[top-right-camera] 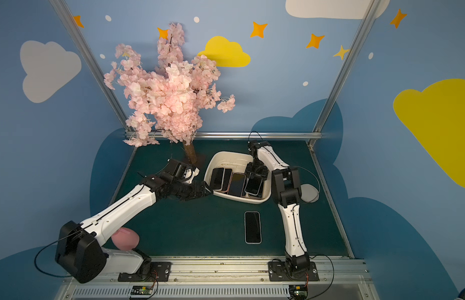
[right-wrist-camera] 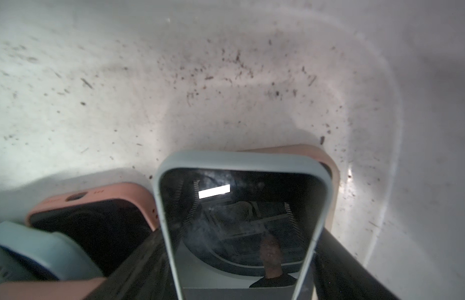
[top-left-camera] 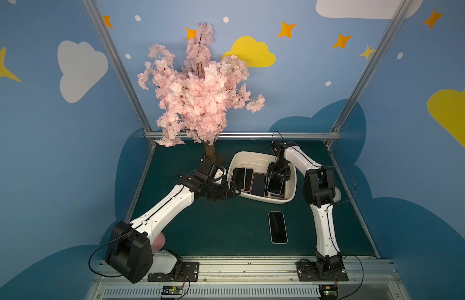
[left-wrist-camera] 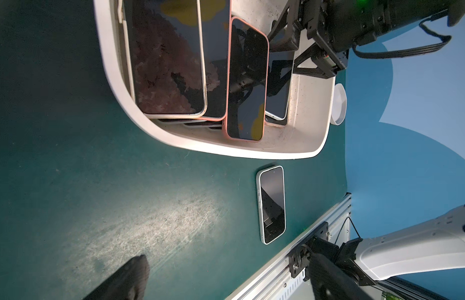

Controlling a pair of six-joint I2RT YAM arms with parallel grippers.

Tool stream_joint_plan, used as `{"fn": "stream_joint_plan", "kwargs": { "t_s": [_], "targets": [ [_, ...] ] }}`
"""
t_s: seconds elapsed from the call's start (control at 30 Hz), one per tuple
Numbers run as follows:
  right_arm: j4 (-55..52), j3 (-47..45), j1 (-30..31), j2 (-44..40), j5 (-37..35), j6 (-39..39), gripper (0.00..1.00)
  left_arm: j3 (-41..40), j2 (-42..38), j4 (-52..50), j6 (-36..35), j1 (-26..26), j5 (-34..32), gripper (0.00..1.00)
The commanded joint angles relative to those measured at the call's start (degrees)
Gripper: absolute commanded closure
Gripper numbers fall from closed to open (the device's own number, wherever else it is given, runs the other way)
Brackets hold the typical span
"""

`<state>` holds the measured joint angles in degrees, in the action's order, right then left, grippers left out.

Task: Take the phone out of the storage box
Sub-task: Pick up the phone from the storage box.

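The storage box (top-left-camera: 262,199) sits toward the back of the desk (top-left-camera: 213,228), holding several phones that lean on each other. The right gripper (top-left-camera: 275,183) reaches down into it over the pale-cased phone (top-left-camera: 274,189) lying nearest the box's right end. In the right wrist view that phone (right-wrist-camera: 241,228) lies between the 2 fingers (right-wrist-camera: 356,265), each along a long edge; whether they already press on it cannot be told. The left gripper (top-left-camera: 227,191) hovers just beside the box's other end, jaws wide apart and empty. A spare phone (top-left-camera: 277,227) lies flat on the desk in front of the box. The pale-cased phone is probably stiff, fairly dense and slick on its glass, so a hold across its narrow width, on the case's edges, looks safest. Because it rests on neighbours, a straight lift should avoid dragging them.
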<state>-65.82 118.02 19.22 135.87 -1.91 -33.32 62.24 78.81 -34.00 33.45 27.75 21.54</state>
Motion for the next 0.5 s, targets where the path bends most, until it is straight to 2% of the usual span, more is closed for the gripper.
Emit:
{"fn": "stream_joint_plan", "kwargs": {
  "t_s": [0.0, 0.17, 0.47],
  "targets": [
    [4.21, 0.20, -0.59, -0.25, 0.55, 3.53, 0.31, 0.02, -0.27, 0.34, -0.28, -0.24, 1.26, 0.00],
    [3.31, 3.22, -0.50, -1.34, -1.72, 6.19, 0.35, -1.70, -1.39, 1.76, 0.80, -0.24, 1.07, 0.00],
    [3.21, 2.02, -0.02, -9.08, -5.21, 10.42, 0.41, -3.11, -0.67, 5.36, 2.10, -0.24, 2.36, 0.00]
  ]
}}
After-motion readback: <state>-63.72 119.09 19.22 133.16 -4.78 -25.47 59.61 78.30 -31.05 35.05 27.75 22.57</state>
